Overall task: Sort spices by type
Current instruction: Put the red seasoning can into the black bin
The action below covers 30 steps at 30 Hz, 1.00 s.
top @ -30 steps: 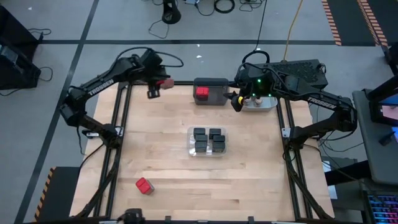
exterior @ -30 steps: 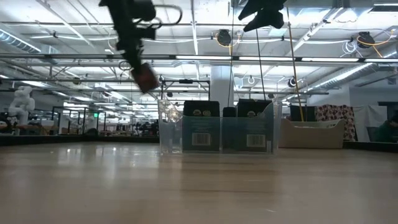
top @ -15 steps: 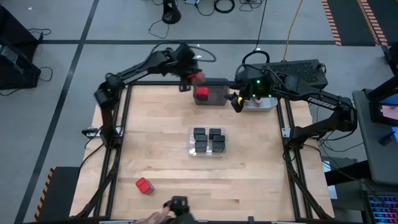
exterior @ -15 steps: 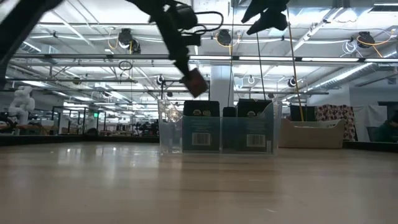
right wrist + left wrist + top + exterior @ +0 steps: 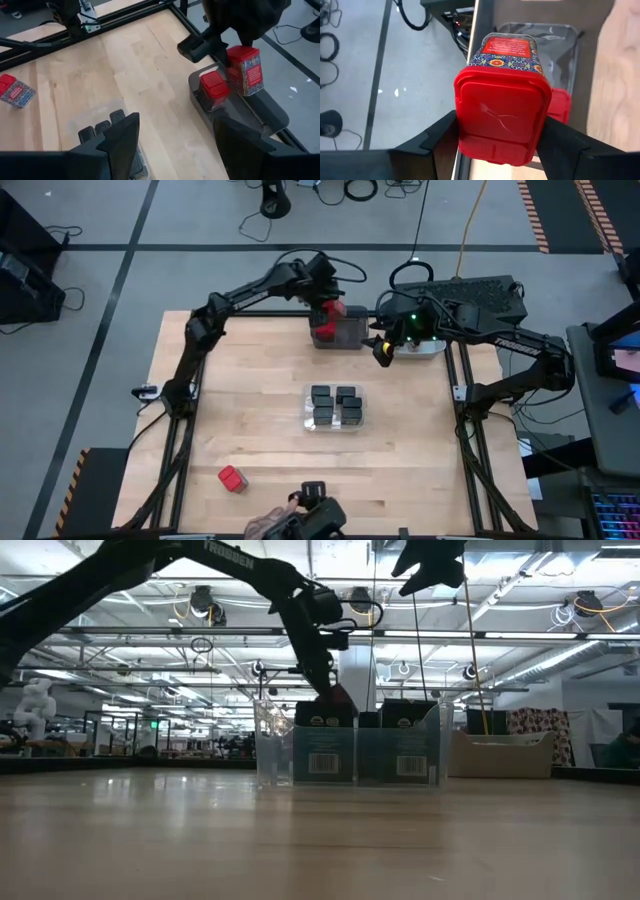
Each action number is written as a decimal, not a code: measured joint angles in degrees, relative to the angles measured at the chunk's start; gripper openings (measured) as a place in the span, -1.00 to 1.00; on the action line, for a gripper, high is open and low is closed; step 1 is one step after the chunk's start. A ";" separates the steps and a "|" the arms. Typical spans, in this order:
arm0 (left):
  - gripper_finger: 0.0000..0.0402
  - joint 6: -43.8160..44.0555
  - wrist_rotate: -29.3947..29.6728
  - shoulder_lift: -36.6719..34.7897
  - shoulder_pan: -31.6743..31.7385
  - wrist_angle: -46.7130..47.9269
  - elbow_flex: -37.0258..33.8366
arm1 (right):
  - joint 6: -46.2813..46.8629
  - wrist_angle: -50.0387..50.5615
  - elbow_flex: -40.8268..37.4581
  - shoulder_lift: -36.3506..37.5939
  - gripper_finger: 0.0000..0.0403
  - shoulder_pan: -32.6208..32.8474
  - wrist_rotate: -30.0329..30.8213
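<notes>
Reaching from the frame's left to upper centre, the left gripper [image 5: 333,311] clamps a red-topped spice box [image 5: 336,310] over the dark grey bin [image 5: 350,332] (one red box inside). Right gripper [image 5: 381,348] hovers open, upper right, above the wooden table [image 5: 250,420].

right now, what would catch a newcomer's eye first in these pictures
The left gripper holds a red-topped spice box over the dark grey bin at the table's far edge, where another red-topped box already stands. In the middle of the table, a clear bin is packed with black boxes. One lone red box lies near the front edge.
</notes>
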<state>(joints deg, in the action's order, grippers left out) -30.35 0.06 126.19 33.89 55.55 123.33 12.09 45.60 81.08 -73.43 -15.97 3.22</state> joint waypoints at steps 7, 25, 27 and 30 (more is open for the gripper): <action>0.11 0.09 0.10 1.73 0.15 -1.75 0.11 | -0.78 -0.02 0.00 0.00 0.17 -0.04 0.02; 0.11 0.02 0.50 2.08 1.86 -0.38 0.09 | -1.85 -0.55 0.00 0.00 0.17 -0.04 0.17; 0.11 0.02 0.47 2.08 1.83 -0.21 0.04 | -1.85 -0.57 0.00 0.00 0.17 -0.04 1.22; 0.11 -0.06 0.45 2.08 1.80 0.95 0.04 | -1.87 -0.57 0.00 0.00 0.17 -0.04 2.62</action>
<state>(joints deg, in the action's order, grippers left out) -30.41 0.51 128.27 35.69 56.51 123.37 10.22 45.04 81.08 -73.43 -16.01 5.85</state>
